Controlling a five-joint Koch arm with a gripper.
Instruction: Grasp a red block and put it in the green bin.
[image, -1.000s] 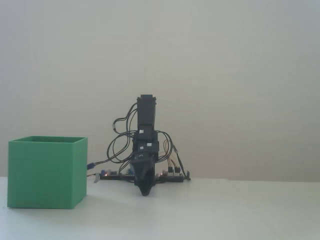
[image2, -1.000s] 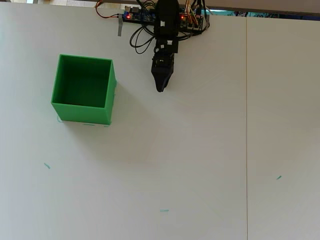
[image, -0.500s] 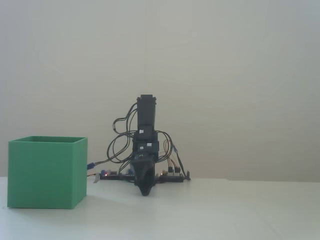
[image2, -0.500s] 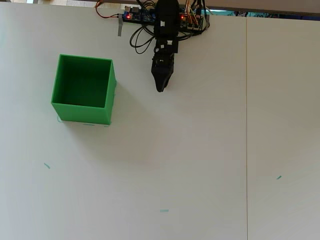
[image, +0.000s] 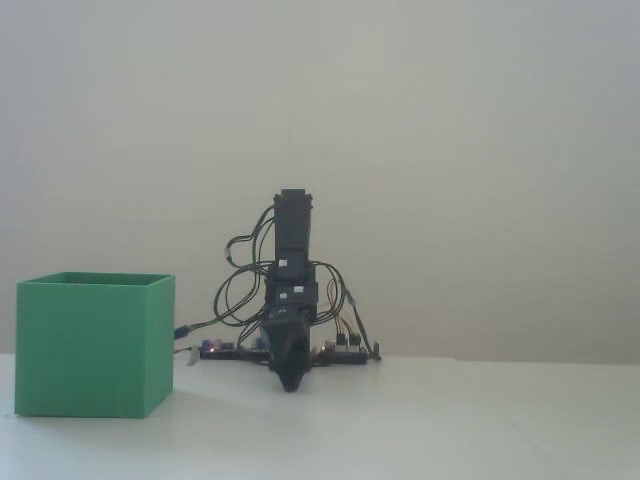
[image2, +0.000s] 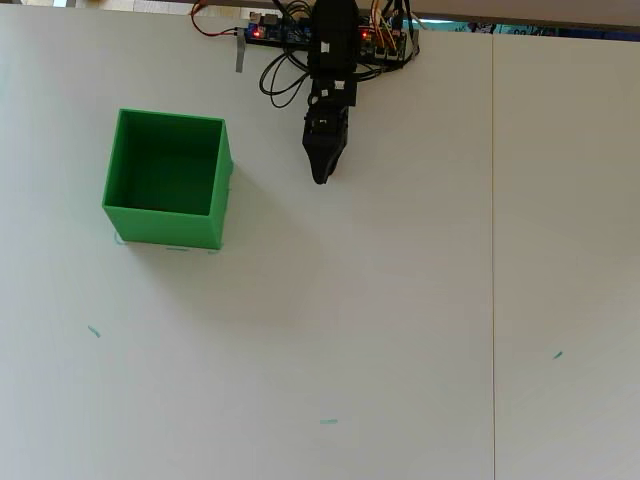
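One end effector (image2: 320, 178) tips drawn together, holding nothing, right of green bin (image2: 165, 225) overhead

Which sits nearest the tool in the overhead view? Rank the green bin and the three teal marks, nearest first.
1. The green bin, just left of the tool.
2. The bottom teal mark, almost straight below the tool in the picture.
3. The left teal mark and the right teal mark: too close to call.

Arm (image: 290, 260) folded over base, fingers (image2: 320, 176) drooping near table, seemingly closed, empty.
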